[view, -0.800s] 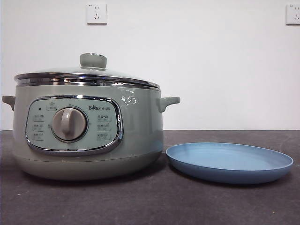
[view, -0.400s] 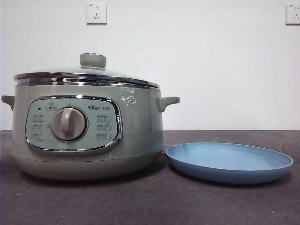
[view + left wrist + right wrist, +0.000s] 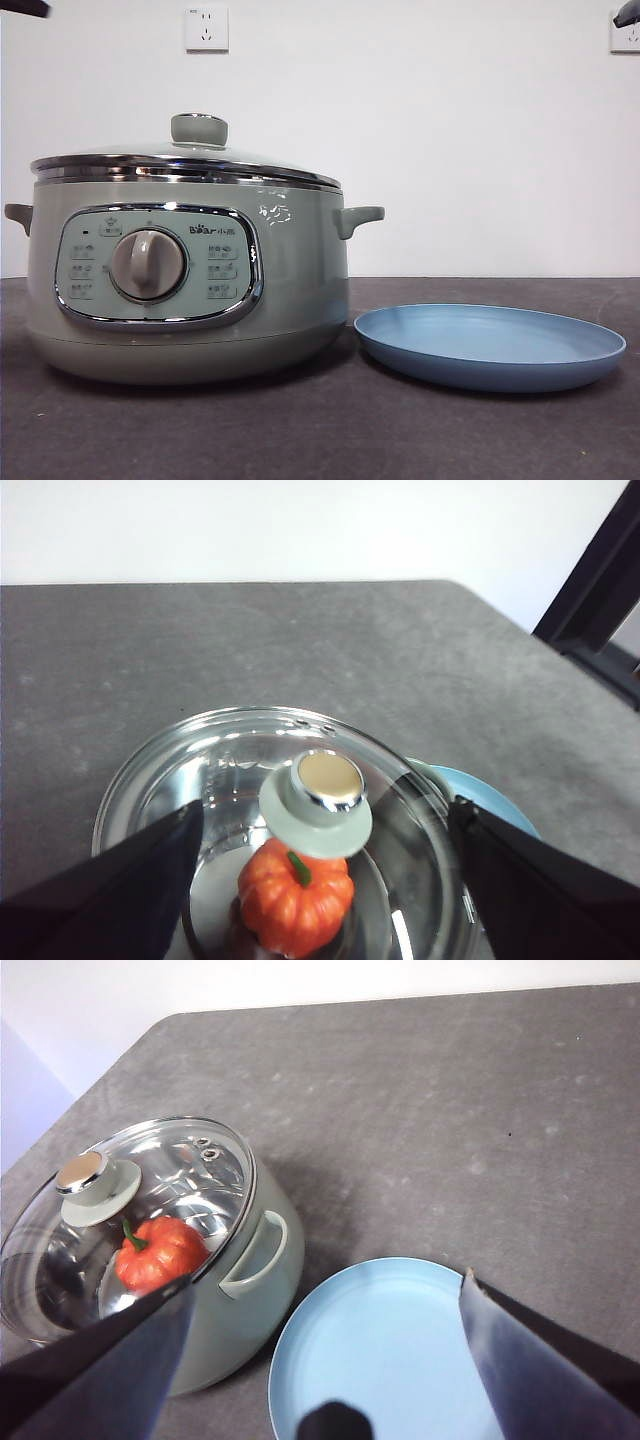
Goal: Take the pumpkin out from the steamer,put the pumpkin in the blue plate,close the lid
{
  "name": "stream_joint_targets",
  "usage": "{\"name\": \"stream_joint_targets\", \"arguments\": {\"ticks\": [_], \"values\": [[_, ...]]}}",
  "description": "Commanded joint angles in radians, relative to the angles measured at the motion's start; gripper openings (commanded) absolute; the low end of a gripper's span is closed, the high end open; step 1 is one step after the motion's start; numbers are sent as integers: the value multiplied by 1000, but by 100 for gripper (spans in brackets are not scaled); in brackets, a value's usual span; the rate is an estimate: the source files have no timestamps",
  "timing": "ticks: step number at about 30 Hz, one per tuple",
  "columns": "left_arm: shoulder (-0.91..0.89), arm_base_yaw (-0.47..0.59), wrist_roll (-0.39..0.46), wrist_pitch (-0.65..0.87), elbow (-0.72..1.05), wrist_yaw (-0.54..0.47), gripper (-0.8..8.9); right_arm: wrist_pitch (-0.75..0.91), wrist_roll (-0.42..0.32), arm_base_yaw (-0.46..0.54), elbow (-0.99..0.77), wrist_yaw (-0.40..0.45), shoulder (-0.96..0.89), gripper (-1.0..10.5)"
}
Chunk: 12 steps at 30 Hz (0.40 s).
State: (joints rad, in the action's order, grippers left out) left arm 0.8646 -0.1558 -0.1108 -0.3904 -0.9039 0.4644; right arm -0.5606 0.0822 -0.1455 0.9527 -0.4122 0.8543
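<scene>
While the lid point(image 3: 185, 158) sits shut on the steamer point(image 3: 190, 290) with the pumpkin point(image 3: 296, 895) inside, the left gripper point(image 3: 320, 880), jaws spread above the knob point(image 3: 316, 802), could slip off; the right gripper point(image 3: 320, 1360) waits open above the blue plate point(image 3: 385, 1350) beside the steamer.

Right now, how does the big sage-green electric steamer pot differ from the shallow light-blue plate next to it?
The sage-green steamer pot stands tall and deep; the light-blue plate is low and shallow. The steamer is covered by a domed glass lid and holds an orange pumpkin; the plate lies open with nothing on it. The steamer has a dial and side handles; the plate is plain. Both are round and rest on the grey table.
</scene>
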Motion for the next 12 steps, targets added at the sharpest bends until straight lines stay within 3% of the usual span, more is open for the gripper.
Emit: {"name": "stream_joint_targets", "arguments": {"ticks": [1, 12], "values": [[62, -52, 60, 8, -47, -45, 409, -2, 6, -1, 2, -2, 1, 442], [372, -238, 151, -6, -225, -181, 408, -26, 6, -1, 2, -2, 1, 442]]}}
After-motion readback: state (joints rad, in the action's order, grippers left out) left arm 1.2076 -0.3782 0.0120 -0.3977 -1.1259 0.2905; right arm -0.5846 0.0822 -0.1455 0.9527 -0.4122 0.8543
